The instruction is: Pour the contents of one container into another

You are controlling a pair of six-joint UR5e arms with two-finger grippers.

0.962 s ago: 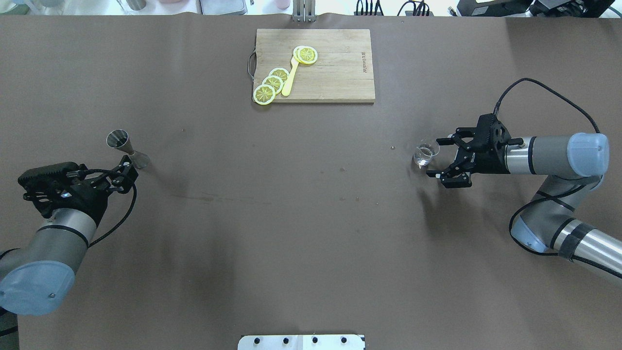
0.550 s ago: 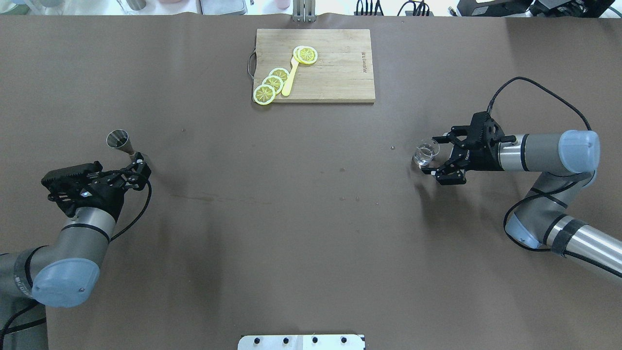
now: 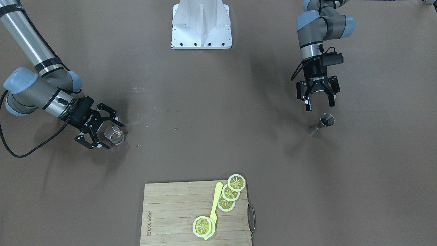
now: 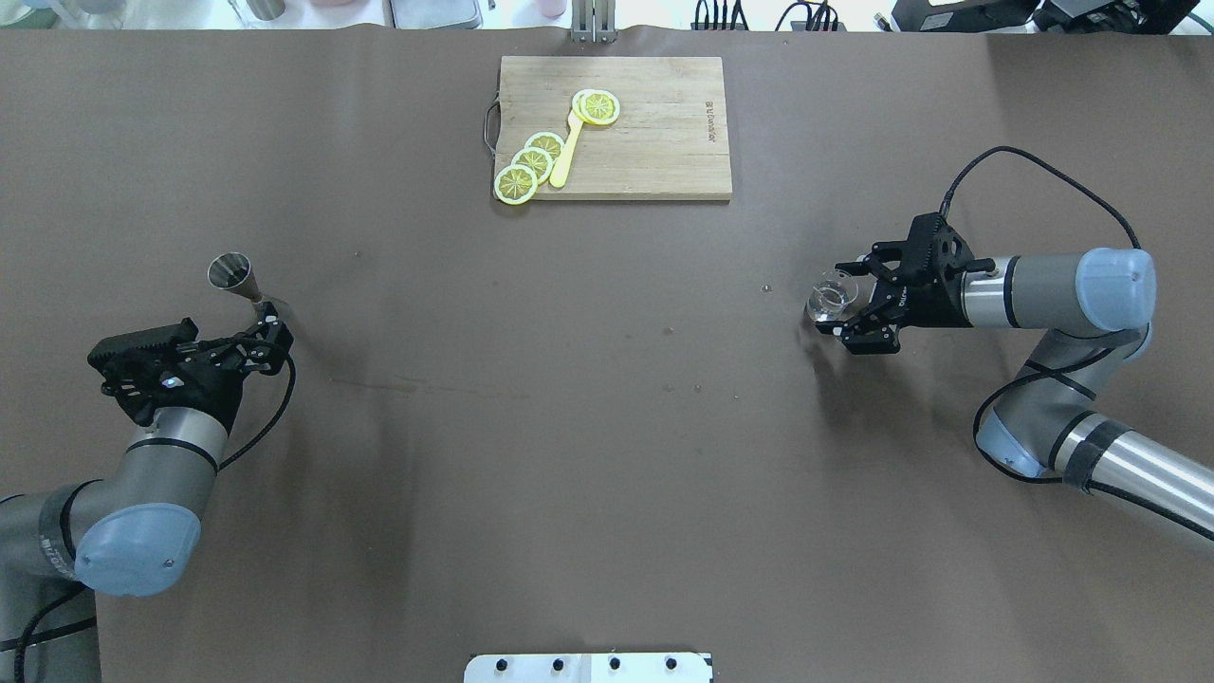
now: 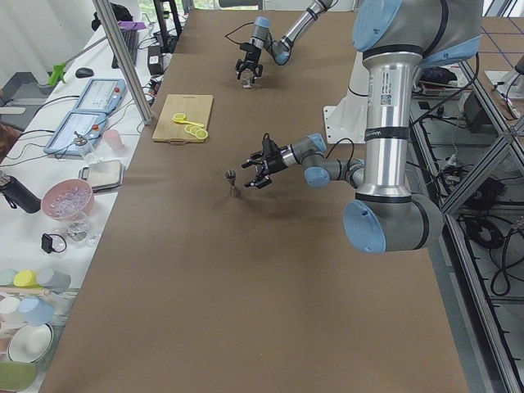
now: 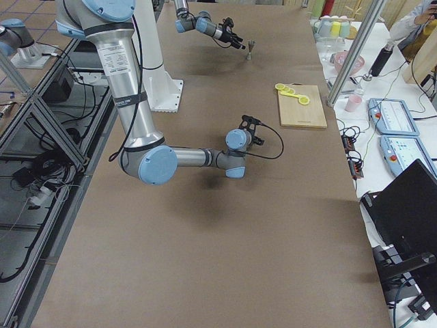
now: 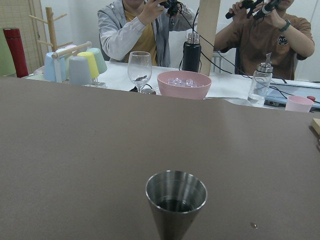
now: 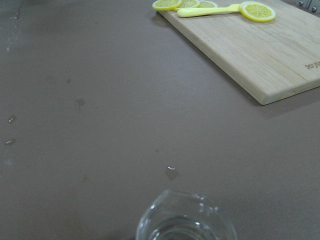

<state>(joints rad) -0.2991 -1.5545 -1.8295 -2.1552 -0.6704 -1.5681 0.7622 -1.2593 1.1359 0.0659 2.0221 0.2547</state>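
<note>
Now | right claw (image 4: pixel 831 297) advanced, spread around glass cup (image 4: pixel 835 289)

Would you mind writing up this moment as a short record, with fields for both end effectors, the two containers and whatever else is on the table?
Right end effector: open, one finger on either side of the glass cup
Glass cup: upright on the table, not lifted
Left end effector: open, just short of the steel jigger, not touching it
Steel jigger: upright on the table
Pour: not yet begun
Other: wooden cutting board at the table's far side, with lemon slices and a yellow utensil
</note>
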